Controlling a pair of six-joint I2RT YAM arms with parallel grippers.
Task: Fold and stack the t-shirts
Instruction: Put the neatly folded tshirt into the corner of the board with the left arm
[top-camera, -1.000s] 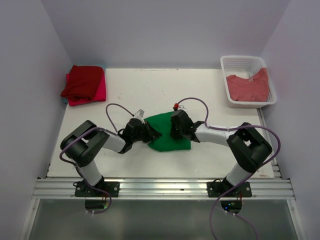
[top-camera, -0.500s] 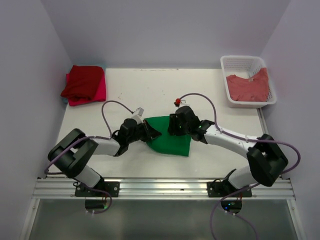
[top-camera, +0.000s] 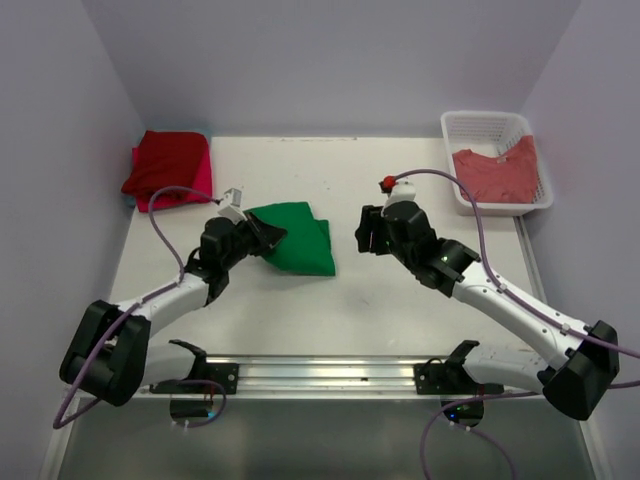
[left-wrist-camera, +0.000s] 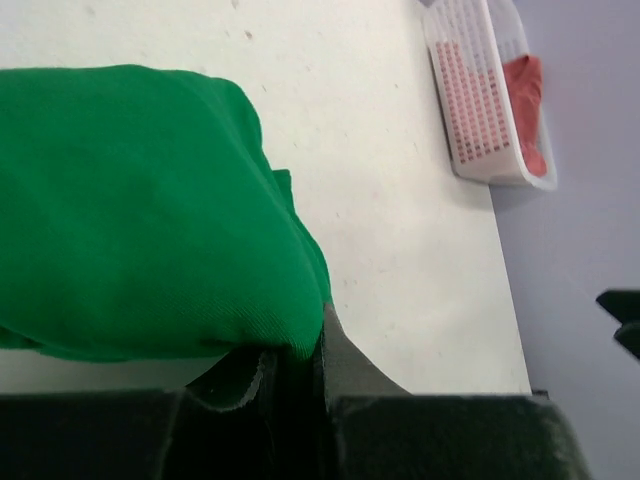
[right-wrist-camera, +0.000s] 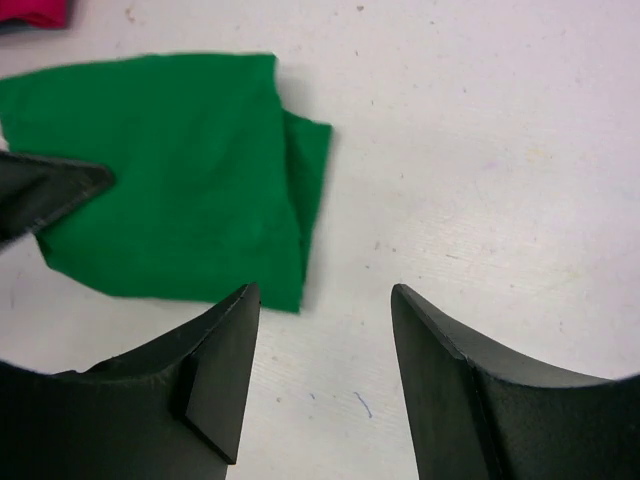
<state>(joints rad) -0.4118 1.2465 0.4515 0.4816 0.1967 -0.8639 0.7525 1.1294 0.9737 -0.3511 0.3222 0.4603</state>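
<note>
The green t-shirt (top-camera: 295, 238) hung folded into a rough, thick rectangle from the left gripper over the white table (top-camera: 300, 310), left of centre and nearer the left arm than the right. The left gripper (top-camera: 258, 234) was clamped on the shirt's left edge. In the left wrist view its dark fingers (left-wrist-camera: 335, 365) stood almost together at the bottom of the picture with a lip of green cloth pinched between them. The bulging fold covered the fingertips, so how deep the bite went could not be made out. From above, the wrist body hid the same spot. The right gripper (top-camera: 368, 232) hung off to the right of the shirt, apart from it, its jaws spread wide. In its own camera the two black fingers (right-wrist-camera: 225, 350) framed bare tabletop, with the shirt's corner just beyond the left one, and the layered edges showed a narrower flap sticking out on the right side. Farther back, in the far left corner, a red t-shirt (top-camera: 168, 162) sat on top of a pink t-shirt (top-camera: 195, 190), of which only a border showed; how many garments made up that pile could not be told. In the far right corner stood the white lattice basket (top-camera: 497, 122), holding a crumpled salmon-red t-shirt (top-camera: 497, 175) whose shape was hard to read.
</note>
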